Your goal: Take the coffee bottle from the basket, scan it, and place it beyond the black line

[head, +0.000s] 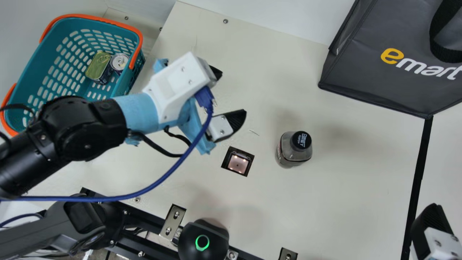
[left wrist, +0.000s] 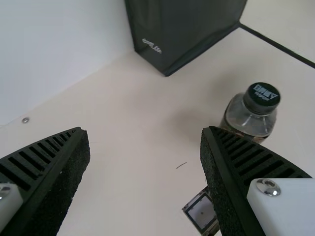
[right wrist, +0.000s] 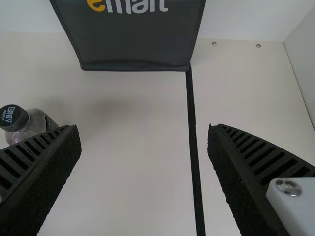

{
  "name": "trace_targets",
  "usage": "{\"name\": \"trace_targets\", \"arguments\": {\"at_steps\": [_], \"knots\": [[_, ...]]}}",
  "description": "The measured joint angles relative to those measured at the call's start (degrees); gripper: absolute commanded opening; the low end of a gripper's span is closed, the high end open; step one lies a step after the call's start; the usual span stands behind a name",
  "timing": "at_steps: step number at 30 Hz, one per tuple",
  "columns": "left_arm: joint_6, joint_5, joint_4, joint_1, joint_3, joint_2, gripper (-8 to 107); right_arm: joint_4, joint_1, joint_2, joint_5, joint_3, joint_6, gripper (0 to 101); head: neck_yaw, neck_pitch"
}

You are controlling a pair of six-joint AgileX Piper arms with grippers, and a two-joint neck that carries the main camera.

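Coffee bottle (head: 294, 155) stands upright on the cream table (head: 346, 202), right of the square scanner window (head: 238, 163) and left of the black line (head: 418, 169), its clear, square-shouldered body topped by a round dark cap. Left of it, the left gripper (head: 231, 94) is spread wide; near right, the right gripper (head: 431, 224) is wide too, with ribbed fingers (right wrist: 34, 162). The main view shows a rectangular tin (head: 97, 65) and a round metal can (head: 119, 62) inside the perforated teal basket (head: 32, 76), far left; the right wrist view shows round screws (right wrist: 214, 44) right of the line.
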Motion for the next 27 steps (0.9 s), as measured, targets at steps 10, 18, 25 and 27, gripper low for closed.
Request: {"name": "trace_targets", "arguments": {"at_steps": [10,18,25,27], "knots": [[2.25,4.4,-0.93,8.97,0.21,-3.86,90,0.0,0.0,0.0,0.0,0.0,0.0,91,0.0,0.0],[3.46,8.07,-1.22,15.67,0.56,-6.93,90,0.0,0.0,0.0,0.0,0.0,0.0,91,0.0,0.0],[5.55,10.93,-2.47,21.28,1.1,-9.19,90,0.0,0.0,0.0,0.0,0.0,0.0,91,0.0,0.0],[6.15,11.45,-2.95,22.73,1.16,-9.56,90,0.0,0.0,0.0,0.0,0.0,0.0,91,0.0,0.0]]}}
